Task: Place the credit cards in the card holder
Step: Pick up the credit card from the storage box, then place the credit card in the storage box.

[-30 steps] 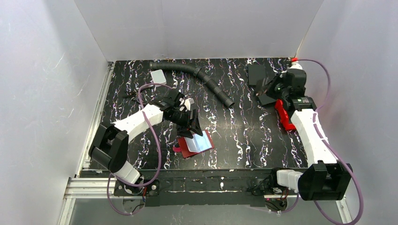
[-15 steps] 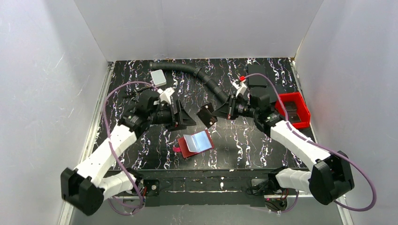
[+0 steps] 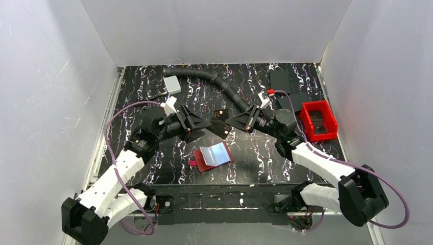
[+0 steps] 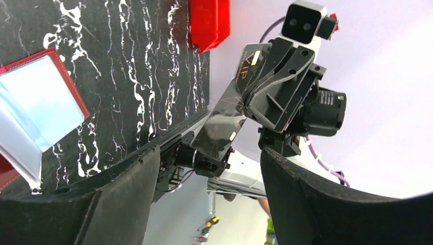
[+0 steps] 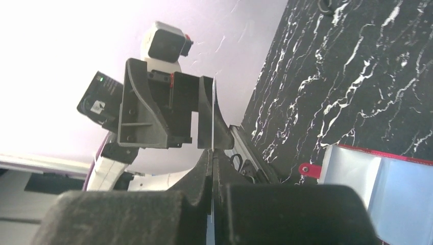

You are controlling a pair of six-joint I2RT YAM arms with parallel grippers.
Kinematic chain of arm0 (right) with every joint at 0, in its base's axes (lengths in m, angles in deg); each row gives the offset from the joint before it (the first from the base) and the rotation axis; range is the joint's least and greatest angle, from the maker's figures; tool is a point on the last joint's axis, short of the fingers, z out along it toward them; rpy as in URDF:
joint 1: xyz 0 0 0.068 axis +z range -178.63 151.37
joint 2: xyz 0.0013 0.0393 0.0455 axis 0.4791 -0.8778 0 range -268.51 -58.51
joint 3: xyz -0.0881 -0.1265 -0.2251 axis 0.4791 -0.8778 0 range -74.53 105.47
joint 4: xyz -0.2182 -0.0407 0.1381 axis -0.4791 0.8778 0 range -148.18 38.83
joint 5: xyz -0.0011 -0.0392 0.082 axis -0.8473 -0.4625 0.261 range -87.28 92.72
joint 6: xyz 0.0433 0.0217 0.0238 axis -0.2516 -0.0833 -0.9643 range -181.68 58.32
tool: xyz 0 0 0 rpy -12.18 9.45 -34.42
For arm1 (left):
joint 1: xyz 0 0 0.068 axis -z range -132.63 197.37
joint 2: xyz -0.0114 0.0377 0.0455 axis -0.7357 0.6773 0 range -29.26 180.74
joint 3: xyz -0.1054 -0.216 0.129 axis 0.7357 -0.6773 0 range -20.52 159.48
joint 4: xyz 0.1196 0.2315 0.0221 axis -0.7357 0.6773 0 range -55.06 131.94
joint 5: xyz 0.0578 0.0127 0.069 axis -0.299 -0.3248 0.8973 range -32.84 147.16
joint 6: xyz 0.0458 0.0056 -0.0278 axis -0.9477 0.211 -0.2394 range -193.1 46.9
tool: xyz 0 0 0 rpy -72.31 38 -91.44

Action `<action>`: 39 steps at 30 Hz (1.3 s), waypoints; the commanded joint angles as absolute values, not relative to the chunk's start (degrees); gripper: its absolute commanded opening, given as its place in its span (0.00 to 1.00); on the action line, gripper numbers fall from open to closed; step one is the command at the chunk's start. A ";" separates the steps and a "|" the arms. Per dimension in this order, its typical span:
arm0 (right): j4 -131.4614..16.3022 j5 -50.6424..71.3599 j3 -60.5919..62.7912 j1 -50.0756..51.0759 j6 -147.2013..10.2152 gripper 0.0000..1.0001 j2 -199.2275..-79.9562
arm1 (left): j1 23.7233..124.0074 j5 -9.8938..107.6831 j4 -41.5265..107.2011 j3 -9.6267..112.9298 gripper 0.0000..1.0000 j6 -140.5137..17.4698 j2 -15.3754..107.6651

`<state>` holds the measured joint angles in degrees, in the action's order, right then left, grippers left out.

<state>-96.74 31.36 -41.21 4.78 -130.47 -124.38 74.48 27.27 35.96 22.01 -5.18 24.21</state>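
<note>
Two arms angled inward, left hand (image 3: 201, 127) spread, right hand (image 3: 230, 122) clamped tight.

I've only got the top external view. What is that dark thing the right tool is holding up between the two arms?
Observer: The left wrist view shows two glossy dark cards, one with "VIP" printed on it, clamped in the right tool.
Operator: Has the left tool got them?
Observer: No. In that same view the fingers of the left tool stand apart on either side, with the cards ahead of them and not touching them.
Operator: Are the cards straight in the grip?
Observer: The right wrist view shows them edge-on, a thin upright line rising from between the closed fingers.
</note>
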 commanded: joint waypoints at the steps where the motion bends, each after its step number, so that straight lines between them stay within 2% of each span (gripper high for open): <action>1: -96.94 26.64 -42.01 4.95 -134.05 0.01 -124.08 | 74.53 30.46 38.56 20.94 0.70 -1.86 23.65; 5: -97.80 26.59 -41.85 4.92 -135.55 0.01 -124.87 | 74.53 27.15 31.68 20.30 0.65 1.29 26.39; 9: -98.09 26.65 -41.85 4.95 -136.27 0.01 -124.57 | 74.87 26.56 31.44 23.12 0.58 0.76 29.67; 12: -97.57 26.47 -41.58 4.90 -136.58 0.01 -124.19 | 75.02 26.73 31.08 24.48 0.50 0.85 30.83; 21: -97.54 25.82 -41.70 4.90 -138.50 0.01 -123.63 | 75.14 30.07 30.14 25.02 0.18 -0.11 29.37; 24: -96.29 24.78 -41.43 4.94 -138.24 0.01 -122.85 | 75.14 30.02 30.02 24.97 0.02 -0.82 29.73; 26: -95.34 24.62 -40.81 4.95 -137.33 0.01 -122.59 | 75.14 30.57 30.02 24.65 0.00 -1.51 29.61; 29: -84.00 23.35 -37.36 3.81 -131.13 0.01 -121.22 | 75.14 31.85 30.69 24.35 0.00 -2.79 29.15; 34: -50.80 15.15 -24.60 -5.28 -107.69 0.01 -120.02 | 75.14 32.92 35.38 25.68 0.00 -7.12 28.96; 37: -25.74 -9.26 -12.77 -10.26 -93.58 0.01 -124.51 | 75.14 31.85 42.57 28.95 0.00 -11.50 30.52; 39: -16.65 -30.05 -7.75 -10.92 -87.96 0.01 -128.42 | 75.14 30.73 46.67 31.16 0.00 -14.65 31.64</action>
